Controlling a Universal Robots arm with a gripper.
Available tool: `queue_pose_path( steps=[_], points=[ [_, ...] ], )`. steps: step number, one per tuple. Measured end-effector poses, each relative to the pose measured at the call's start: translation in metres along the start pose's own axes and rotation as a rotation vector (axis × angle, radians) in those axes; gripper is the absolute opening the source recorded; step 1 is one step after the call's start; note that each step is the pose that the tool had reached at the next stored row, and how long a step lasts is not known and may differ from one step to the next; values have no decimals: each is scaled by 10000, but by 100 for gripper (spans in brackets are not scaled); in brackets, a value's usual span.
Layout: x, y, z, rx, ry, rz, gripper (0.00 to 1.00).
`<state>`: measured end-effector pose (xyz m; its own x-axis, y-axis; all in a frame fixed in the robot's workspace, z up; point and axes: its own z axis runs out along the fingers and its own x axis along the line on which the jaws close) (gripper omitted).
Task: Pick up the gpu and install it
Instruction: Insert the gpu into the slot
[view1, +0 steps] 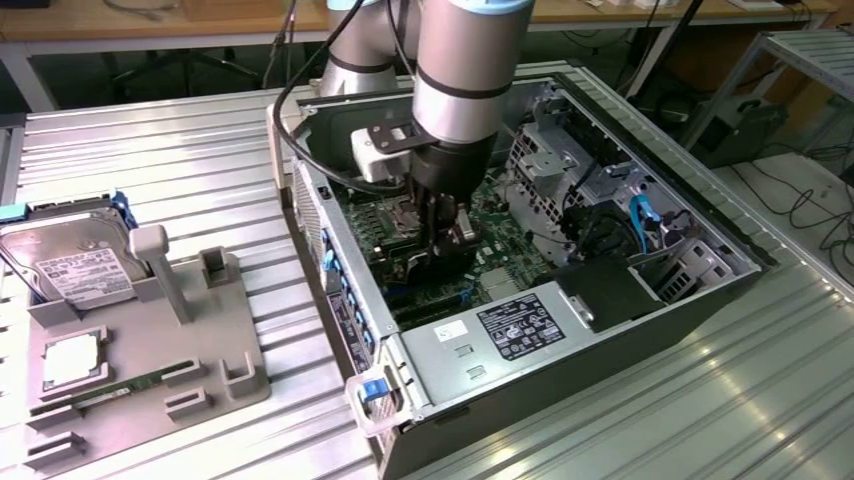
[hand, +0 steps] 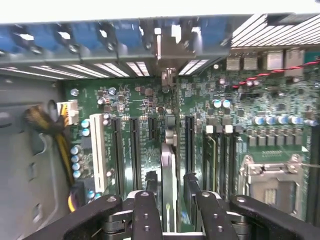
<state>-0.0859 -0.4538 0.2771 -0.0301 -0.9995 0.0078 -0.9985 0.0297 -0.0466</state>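
Steel-grey computer case (view1: 441, 385) open on ribbed metal table (view1: 160, 150), arm reaching down inside. Green motherboard (hand: 150, 107) below, expansion slots (hand: 134, 150) running toward 12 o'clock. Gpu (hand: 169, 172) edge-on, standing upright in a slot, silver bracket toward rear openings at 12. Gripper (hand: 169, 192) straddling card's top edge, fingers (hand: 192, 187) partly spread, just beside both faces; firm hold or release: cannot tell. Risk: card half-seated or tilted if edge misses slot; bracket snagging rear wall.
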Motion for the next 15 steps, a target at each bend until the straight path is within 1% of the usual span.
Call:
queue_pose_path(
  steps=[2,5,6,7,9,10,15],
  points=[
    [0,-1,-18,1,2,0,35],
    [0,-1,-18,2,0,0,34],
    [0,-1,-18,2,-2,-1,27],
    [0,-1,-18,2,-1,0,27],
    [0,-1,-18,2,-1,0,15],
    [0,-1,-18,1,0,0,11],
    [0,-1,-18,2,-1,0,11]
  ],
)
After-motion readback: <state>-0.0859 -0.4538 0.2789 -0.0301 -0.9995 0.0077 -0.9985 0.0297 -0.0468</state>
